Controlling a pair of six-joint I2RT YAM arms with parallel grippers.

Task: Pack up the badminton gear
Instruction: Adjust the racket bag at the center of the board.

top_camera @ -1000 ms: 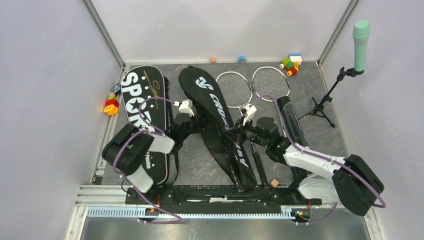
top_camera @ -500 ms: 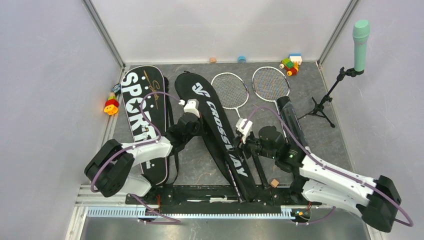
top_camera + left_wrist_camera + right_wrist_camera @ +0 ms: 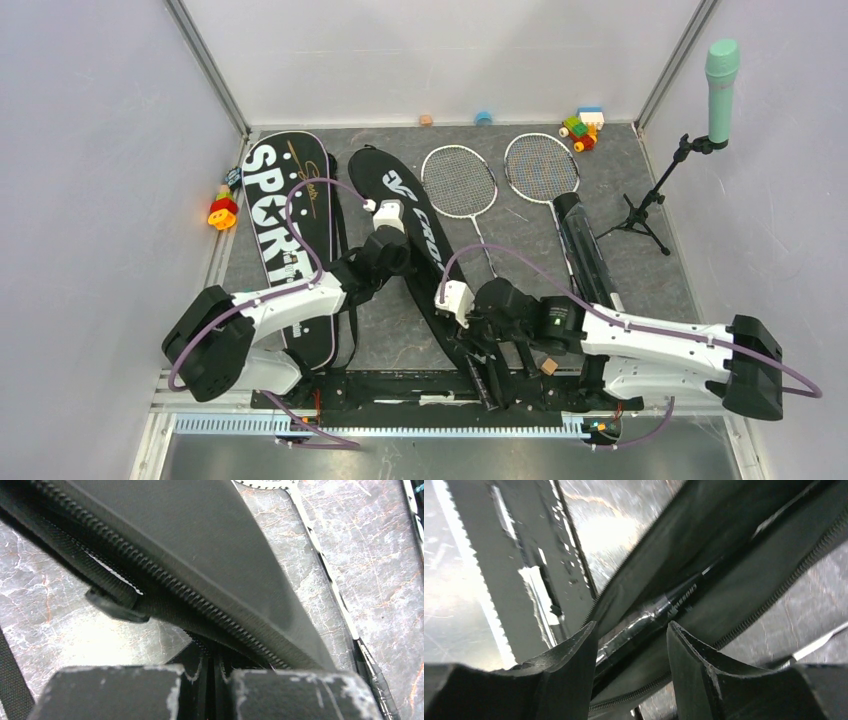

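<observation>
Lying diagonally on the surface (image 3: 640, 270), the CROSSWAY bag (image 3: 425, 232) has its broad head end at the far left and its narrow end at the near edge, between the two arm bases. Its zipper (image 3: 165, 577) is undone along the side, and a dark racket shaft (image 3: 674, 602) with pale lettering runs lengthwise inside the gap.

The right gripper (image 3: 631, 645) hovers over the narrow near end. Its fingers stand apart on either side of that shaft and touch neither it nor the fabric. The left gripper (image 3: 216, 669) sits about halfway up the bag on its left edge, pinched tight on the fabric by the zipper and holding that lip up.

The shaft lies straight ahead of the right gripper, along the bag's long axis and across the gripper's opening. That arm looks better placed to close on the shaft or seat it deeper, while the left arm holds the mouth open.

Two more rackets (image 3: 460, 180) (image 3: 540, 165) lie bare beyond the bag, the black tube (image 3: 585, 245) to their right. The SPORT bag (image 3: 285, 215) rests flat at far left.
</observation>
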